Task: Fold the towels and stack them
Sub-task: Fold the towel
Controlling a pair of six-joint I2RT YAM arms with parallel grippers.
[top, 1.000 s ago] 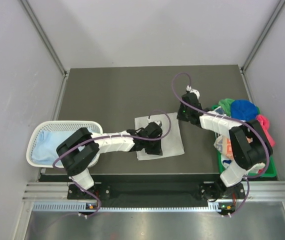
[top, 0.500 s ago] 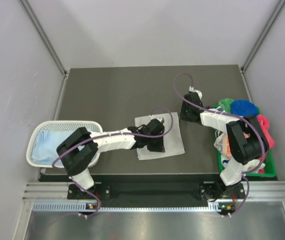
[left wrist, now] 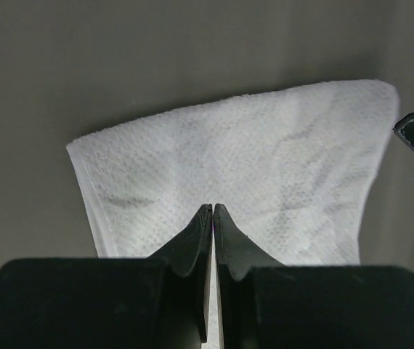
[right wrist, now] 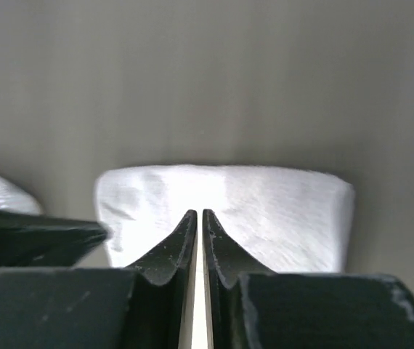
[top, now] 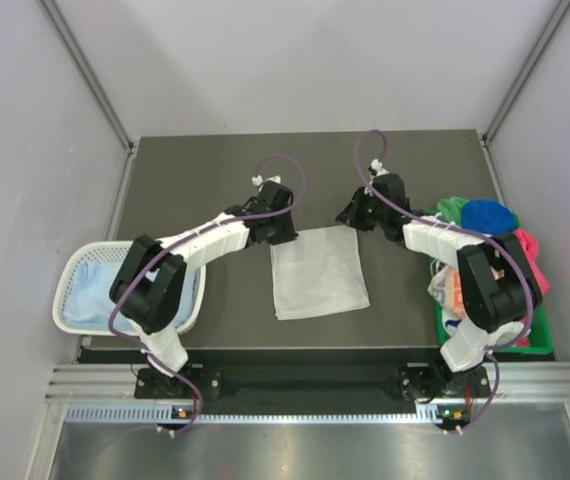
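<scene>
Dark grey table [top: 195, 180] carries one whitish-grey towel [top: 320, 272], lying flat and spread. My left pincer [left wrist: 213, 207] stands at its far left corner, jaws narrowed to a thin slit; the towel lies just ahead of and below the tips. My right pincer [right wrist: 196, 212] stands at the far right corner, jaws equally narrow. Neither nips cloth. Right of my right pincer, coloured towels [top: 488, 220] fill a green tray [top: 530, 348].
</scene>
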